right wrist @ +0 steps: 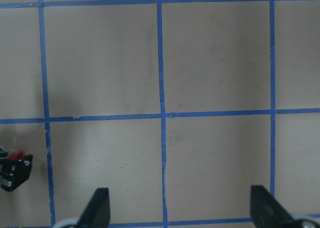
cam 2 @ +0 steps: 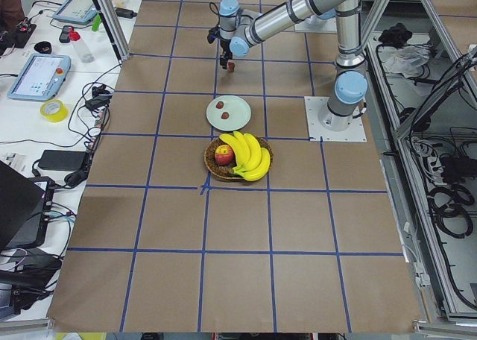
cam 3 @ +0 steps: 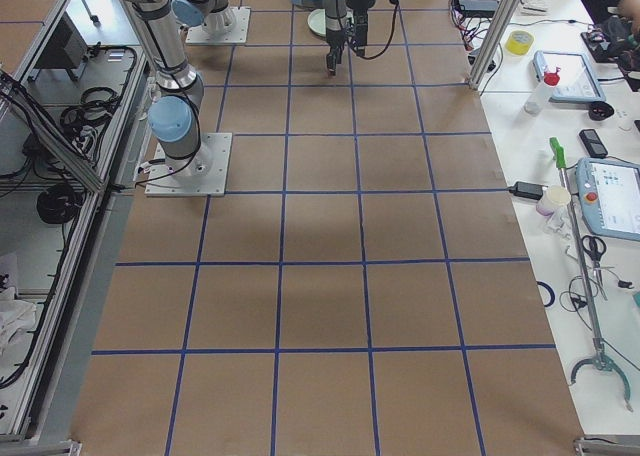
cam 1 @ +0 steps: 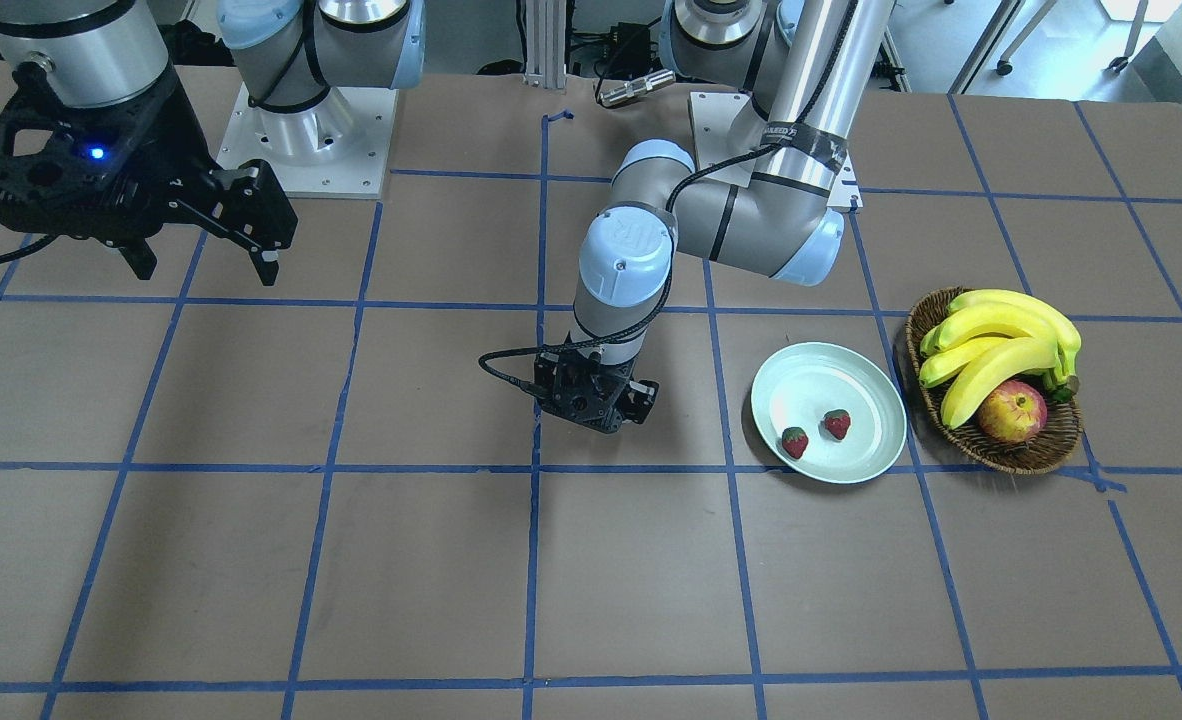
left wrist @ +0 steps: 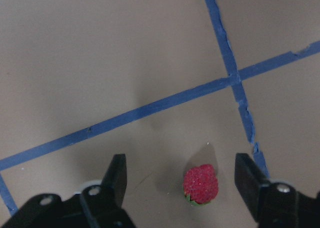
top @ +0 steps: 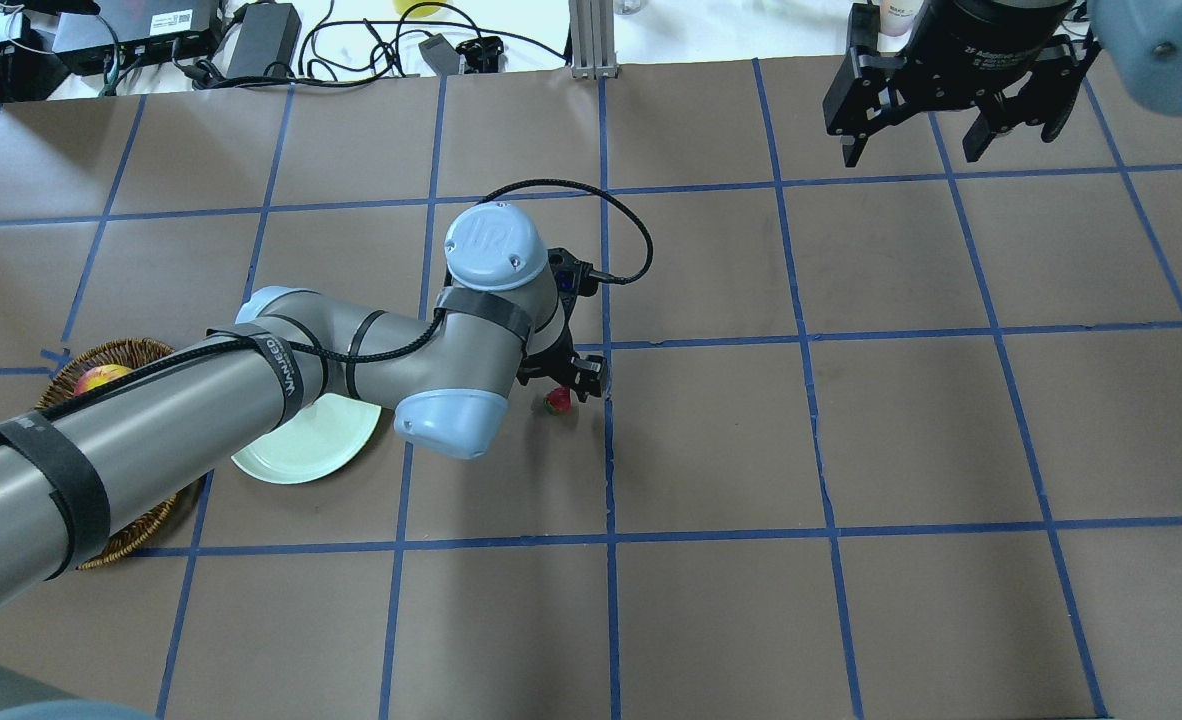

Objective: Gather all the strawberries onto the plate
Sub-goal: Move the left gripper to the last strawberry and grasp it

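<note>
Two strawberries (cam 1: 795, 441) (cam 1: 837, 423) lie in the pale green plate (cam 1: 821, 385). A third strawberry (left wrist: 201, 184) lies on the brown table near a blue tape cross and also shows in the overhead view (top: 557, 401). My left gripper (left wrist: 182, 170) is open and low over it. The berry lies between the fingers, nearer the right one in the wrist view, and touches neither. From the front, the left gripper (cam 1: 596, 400) hides this berry. My right gripper (cam 1: 206, 260) is open, empty and raised far off to the other side.
A brown wicker basket (cam 1: 991, 450) with bananas (cam 1: 1001, 340) and a red-yellow apple (cam 1: 1011, 412) stands right beside the plate. In the overhead view my left arm covers part of the plate (top: 301, 450) and the basket (top: 121, 350). Blue tape lines grid the table.
</note>
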### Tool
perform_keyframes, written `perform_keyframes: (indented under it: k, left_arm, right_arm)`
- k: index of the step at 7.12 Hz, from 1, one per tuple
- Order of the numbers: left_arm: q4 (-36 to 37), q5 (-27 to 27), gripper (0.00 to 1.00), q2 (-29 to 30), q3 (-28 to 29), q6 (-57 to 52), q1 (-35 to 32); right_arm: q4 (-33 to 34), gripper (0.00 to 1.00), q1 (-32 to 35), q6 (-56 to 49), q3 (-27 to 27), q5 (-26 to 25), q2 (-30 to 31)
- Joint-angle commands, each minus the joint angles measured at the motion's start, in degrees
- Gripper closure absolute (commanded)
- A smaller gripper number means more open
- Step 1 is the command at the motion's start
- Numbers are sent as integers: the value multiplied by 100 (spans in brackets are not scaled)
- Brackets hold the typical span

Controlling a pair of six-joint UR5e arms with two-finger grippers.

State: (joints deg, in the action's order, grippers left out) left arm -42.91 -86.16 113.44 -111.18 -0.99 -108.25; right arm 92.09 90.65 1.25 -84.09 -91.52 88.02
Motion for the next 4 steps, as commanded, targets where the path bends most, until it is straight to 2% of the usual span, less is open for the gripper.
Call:
perform_keyframes:
  k: [1,2,4]
  left_arm:
    - [73,214,20,-15,-88,-6,-21]
    - [55,153,20,11,-105,-41,-21]
    - [46,126,40,11,-123,-15,-21]
  right_arm:
    - [20,0,137,-2,155,-41,119]
    - [-24,0,59,-54,60,-93,41]
    - [202,0,251,-3,-151,-24,-108]
